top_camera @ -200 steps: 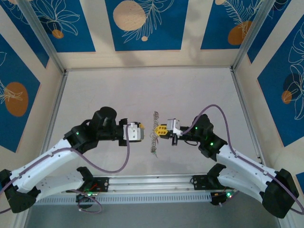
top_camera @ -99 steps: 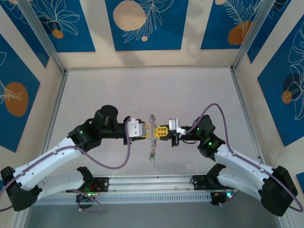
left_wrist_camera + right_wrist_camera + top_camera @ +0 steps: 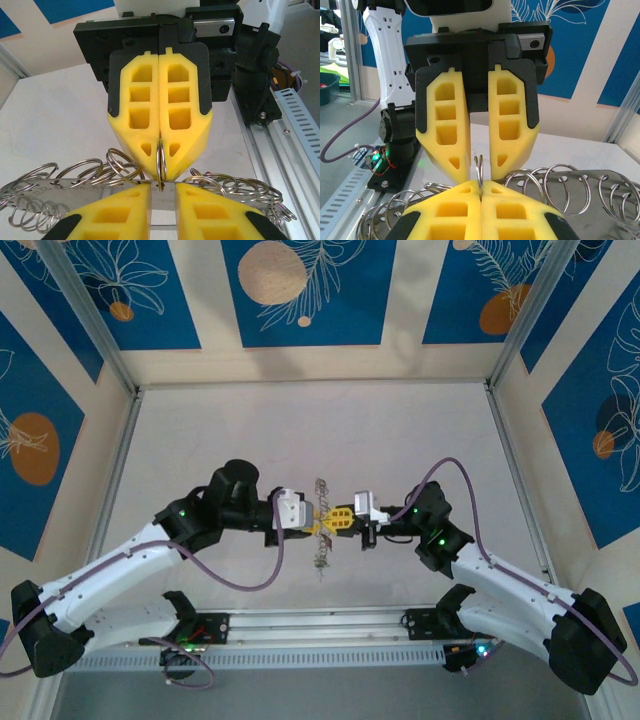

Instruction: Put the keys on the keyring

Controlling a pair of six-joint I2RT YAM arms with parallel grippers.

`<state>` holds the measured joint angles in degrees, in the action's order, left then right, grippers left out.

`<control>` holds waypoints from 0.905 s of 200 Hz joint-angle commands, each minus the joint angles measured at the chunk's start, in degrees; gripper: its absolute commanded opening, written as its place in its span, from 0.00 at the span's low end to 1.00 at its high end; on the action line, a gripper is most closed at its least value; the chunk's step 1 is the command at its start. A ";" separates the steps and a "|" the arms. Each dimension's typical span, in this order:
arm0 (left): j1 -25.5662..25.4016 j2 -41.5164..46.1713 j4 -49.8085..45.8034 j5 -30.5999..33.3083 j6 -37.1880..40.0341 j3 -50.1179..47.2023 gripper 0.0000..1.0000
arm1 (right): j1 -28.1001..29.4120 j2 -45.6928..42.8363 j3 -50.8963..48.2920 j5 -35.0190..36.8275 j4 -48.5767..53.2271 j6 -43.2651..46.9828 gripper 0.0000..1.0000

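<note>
My right gripper is shut on a thin silvery keyring, seen edge-on and standing up out of its closed yellow fingertips. The ring hooks the edge of a flat metal strip that carries several more split rings. My left gripper faces the right one tip to tip at the table's middle. Its fingers stand a narrow gap apart on either side of the held keyring, without visibly touching it. The keys are out of view.
The strip with its rings reaches from the fingertips toward both the far edge and the near edge. An aluminium rail runs along the near edge between the arm bases. A slotted cable duct lies beside it. Walls enclose the grey table.
My left gripper has moved right up to the right gripper's tips, and its fingers have narrowed around the keyring. The right gripper has stayed shut and almost still.
</note>
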<state>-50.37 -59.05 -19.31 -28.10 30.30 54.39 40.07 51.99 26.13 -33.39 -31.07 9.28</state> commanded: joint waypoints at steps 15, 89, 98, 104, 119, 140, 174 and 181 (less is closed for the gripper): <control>-0.14 -1.10 1.46 -3.29 -0.07 2.39 0.17 | 2.02 0.66 2.92 1.73 2.74 4.45 0.00; -0.10 -1.36 1.68 -2.89 -0.42 2.74 0.12 | 5.25 -0.28 3.05 8.51 6.26 10.38 0.00; -0.14 -1.50 1.60 -2.77 -0.51 2.87 0.10 | 5.53 -0.36 3.03 9.14 6.60 10.80 0.00; -0.10 -1.58 1.49 -2.67 -0.51 2.98 0.10 | 5.79 -0.37 3.12 9.44 6.64 11.02 0.00; -0.15 -1.90 1.29 -2.58 -0.58 3.25 0.08 | 6.06 -0.39 3.05 9.99 6.64 11.09 0.00; -0.16 -2.54 0.91 -2.66 -1.10 3.83 0.01 | 6.41 -0.39 2.88 11.05 6.13 11.16 0.00; -0.13 -4.03 -1.15 -0.43 -1.58 5.25 0.00 | 6.46 -0.29 2.70 14.10 6.69 10.86 0.01; -0.10 -4.26 -1.81 1.35 -1.82 5.60 0.00 | 6.46 -0.39 2.68 14.28 7.22 11.10 0.03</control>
<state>-49.60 -61.82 -25.23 -25.89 29.87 56.16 44.97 51.86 26.68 -21.74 -22.96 19.16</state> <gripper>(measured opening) 0.044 0.057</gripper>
